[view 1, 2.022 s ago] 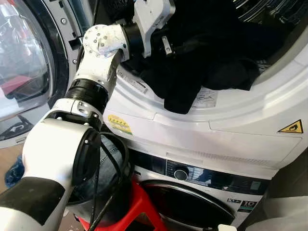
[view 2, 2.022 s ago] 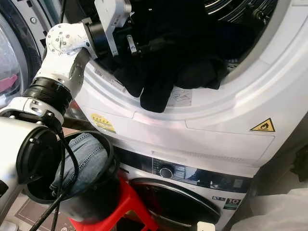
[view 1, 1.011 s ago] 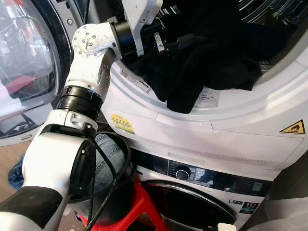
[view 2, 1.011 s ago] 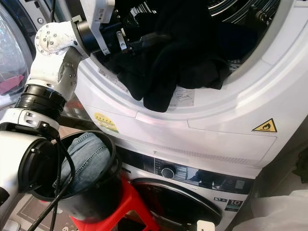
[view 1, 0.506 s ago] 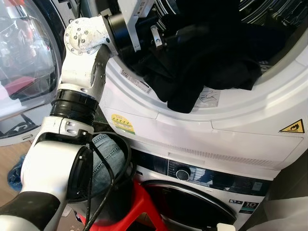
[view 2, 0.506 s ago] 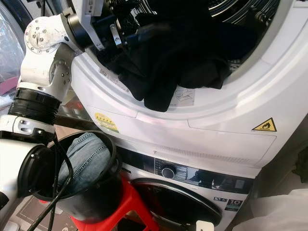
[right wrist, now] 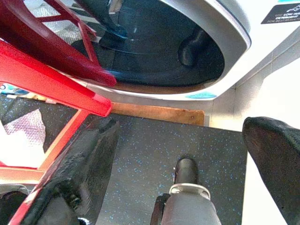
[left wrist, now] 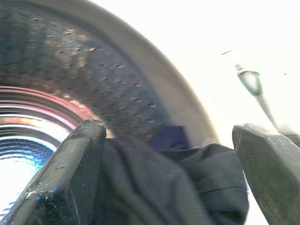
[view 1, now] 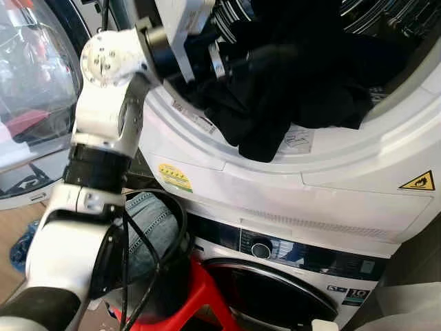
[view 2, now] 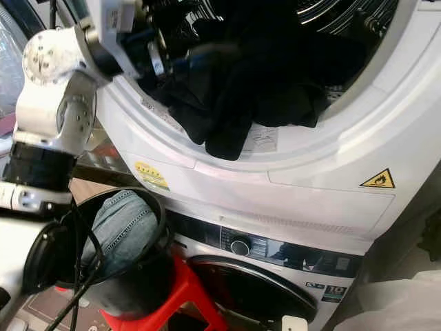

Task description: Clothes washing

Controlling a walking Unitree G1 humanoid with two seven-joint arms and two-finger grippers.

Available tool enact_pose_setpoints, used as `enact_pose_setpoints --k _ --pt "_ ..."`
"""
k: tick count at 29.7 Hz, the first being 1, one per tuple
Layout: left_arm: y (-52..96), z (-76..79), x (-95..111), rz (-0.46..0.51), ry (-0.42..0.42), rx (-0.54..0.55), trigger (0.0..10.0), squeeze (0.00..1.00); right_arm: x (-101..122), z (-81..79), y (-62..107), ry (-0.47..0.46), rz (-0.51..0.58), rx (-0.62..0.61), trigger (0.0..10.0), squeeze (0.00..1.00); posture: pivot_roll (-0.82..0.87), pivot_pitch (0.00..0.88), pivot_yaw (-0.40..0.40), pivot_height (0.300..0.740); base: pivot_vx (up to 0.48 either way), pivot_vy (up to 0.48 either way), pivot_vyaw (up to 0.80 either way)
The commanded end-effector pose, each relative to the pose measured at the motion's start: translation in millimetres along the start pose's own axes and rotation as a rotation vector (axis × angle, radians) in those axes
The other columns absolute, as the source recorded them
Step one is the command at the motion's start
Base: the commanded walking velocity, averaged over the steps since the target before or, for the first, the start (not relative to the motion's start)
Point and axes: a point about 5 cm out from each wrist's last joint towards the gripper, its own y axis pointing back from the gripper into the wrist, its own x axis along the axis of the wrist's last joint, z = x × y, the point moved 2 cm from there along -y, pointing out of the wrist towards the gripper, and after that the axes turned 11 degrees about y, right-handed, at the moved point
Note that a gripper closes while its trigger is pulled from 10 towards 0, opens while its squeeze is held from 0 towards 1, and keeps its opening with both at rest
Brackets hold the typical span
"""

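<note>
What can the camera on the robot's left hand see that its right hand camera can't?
The left wrist view looks into the top machine: the shiny drum full of little holes, with dark clothes lying between the open fingers of the left gripper. The right wrist view looks down instead: a red stool, the bottom machine's round door and the speckled floor. Both views have two black fingers spread wide apart, and each looks at a laundry machine.

Left arm reaching into upper drum, black clothes spilling over rim, jeans in black bucket
</note>
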Motion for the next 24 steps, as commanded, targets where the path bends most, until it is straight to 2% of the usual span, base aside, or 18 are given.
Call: enact_pose_setpoints --k 1,2,5,6,11,12,13,14,16,17,18,19,20,21,23,24 --pt "0.4 7.1 8 -0.004 -0.009 -0.061 10.0 0.0 -2 -5.4 0.7 -0.011 -0.012 0.017 10.0 0.0 -0.04 0.011 0.156 0.74 0.0 0.0 0.0" --pt "0.8 16.7 7 -0.017 0.009 -0.109 10.0 0.0 -1 -5.7 0.5 -0.01 -0.011 0.019 10.0 0.0 -0.04 0.008 0.156 0.74 0.0 0.0 0.0" --pt "4.1 30.3 5 -0.04 0.041 -0.176 10.0 0.0 1 -6.3 0.2 -0.008 -0.007 0.021 10.0 0.0 -0.03 0.01 0.155 0.74 0.0 0.0 0.0" --pt "4.1 30.3 5 -0.04 0.041 -0.176 10.0 0.0 1 -6.3 0.2 -0.008 -0.007 0.021 10.0 0.0 -0.03 0.01 0.155 0.74 0.0 0.0 0.0" --pt "9.1 56.2 1 -0.075 0.138 -0.284 10.0 0.0 3 -7.1 -0.3 -0.009 -0.002 0.023 10.0 0.0 -0.02 0.014 0.156 0.74 0.0 0.0 0.0" --pt "9.1 56.2 1 -0.075 0.138 -0.284 10.0 0.0 3 -7.1 -0.3 -0.009 -0.002 0.023 10.0 0.0 -0.02 0.014 0.156 0.74 0.0 0.0 0.0" --pt "14.2 74.5 -9 -0.105 0.249 -0.348 10.0 0.0 3 -8.1 -0.1 -0.009 -0.002 0.026 10.0 0.0 -0.02 0.015 0.157 0.74 0.0 0.0 0.0" --pt "14.2 74.5 -9 -0.105 0.249 -0.348 10.0 0.0 3 -8.1 -0.1 -0.009 -0.002 0.026 10.0 0.0 -0.02 0.015 0.157 0.74 0.0 0.0 0.0" --pt "21.9 97.0 -23 -0.151 0.358 -0.425 10.0 0.0 2 -9.6 0.2 -0.009 -0.004 0.03 10.0 0.0 -0.02 0.013 0.156 0.74 0.0 0.0 0.0" --pt "26.6 113.1 -33 -0.181 0.429 -0.479 10.0 0.0 2 -10.1 0.3 -0.009 -0.005 0.031 10.0 0.0 -0.02 0.014 0.158 0.74 0.0 0.0 0.0" --pt "26.6 113.1 -33 -0.181 0.429 -0.479 10.0 0.0 2 -10.1 0.3 -0.009 -0.005 0.031 10.0 0.0 -0.02 0.014 0.158 0.74 0.0 0.0 0.0" --pt "30.0 124.5 -39 -0.198 0.479 -0.515 10.0 0.0 2 -10.4 0.4 -0.008 -0.006 0.033 10.0 0.0 -0.02 0.014 0.158 0.74 0.0 0.0 0.0" --pt "30.0 124.5 -39 -0.198 0.479 -0.515 10.0 0.0 2 -10.4 0.4 -0.008 -0.006 0.033 10.0 0.0 -0.02 0.014 0.158 0.74 0.0 0.0 0.0" --pt "32.1 137.8 -47 -0.208 0.542 -0.536 10.0 0.0 2 -10.4 0.3 -0.009 -0.005 0.033 10.0 0.0 -0.02 0.013 0.159 0.74 0.0 0.0 0.0" --pt "31.9 159.4 -59 -0.227 0.604 -0.556 10.0 0.0 3 -10.2 0.0 -0.016 -0.002 0.028 10.0 0.0 -0.04 0.017 0.167 0.74 0.0 0.0 0.0" --pt "31.9 159.4 -59 -0.227 0.604 -0.556 10.0 0.0 3 -10.2 0.0 -0.016 -0.002 0.028 10.0 0.0 -0.04 0.017 0.167 0.74 0.0 0.0 0.0"
